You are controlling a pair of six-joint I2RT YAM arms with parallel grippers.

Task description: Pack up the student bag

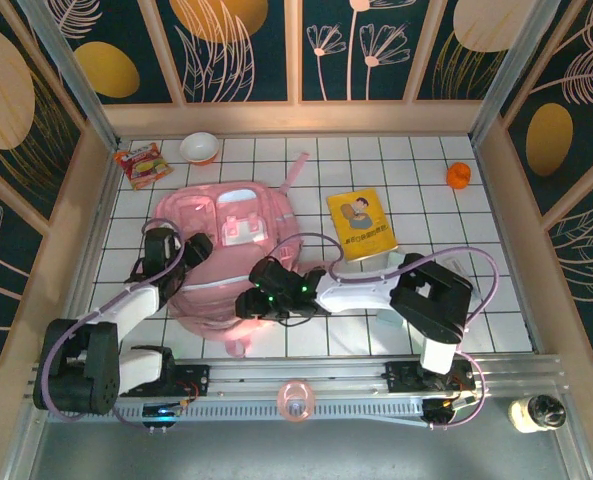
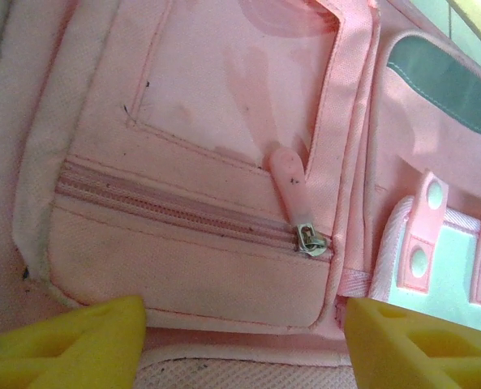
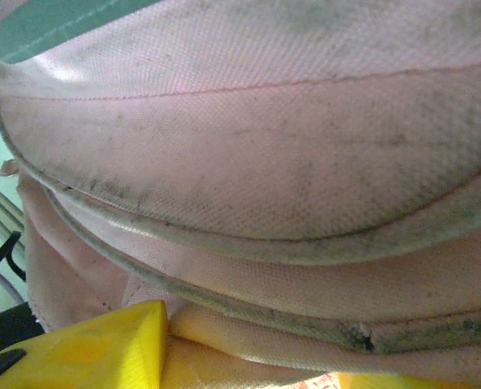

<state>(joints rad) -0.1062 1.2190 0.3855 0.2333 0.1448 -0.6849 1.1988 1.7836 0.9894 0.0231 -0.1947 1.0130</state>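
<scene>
Left tool point(image 2: 244, 320) spread wide over a zipped pocket point(image 2: 191, 251) of the student bag point(image 1: 226, 220); right tool point(image 1: 251, 303) against its near edge, grip impossible to tell.

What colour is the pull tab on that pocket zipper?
Pink pull tab, clearest in the left wrist view.

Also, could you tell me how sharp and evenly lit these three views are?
Top external: evenly lit, pink backpack sharp. Left wrist: zipper pull crisp, yellow jaws in front soft. Right wrist: backpack fabric weave crisp, bright sheen upper left, near jaw blurred.
</scene>
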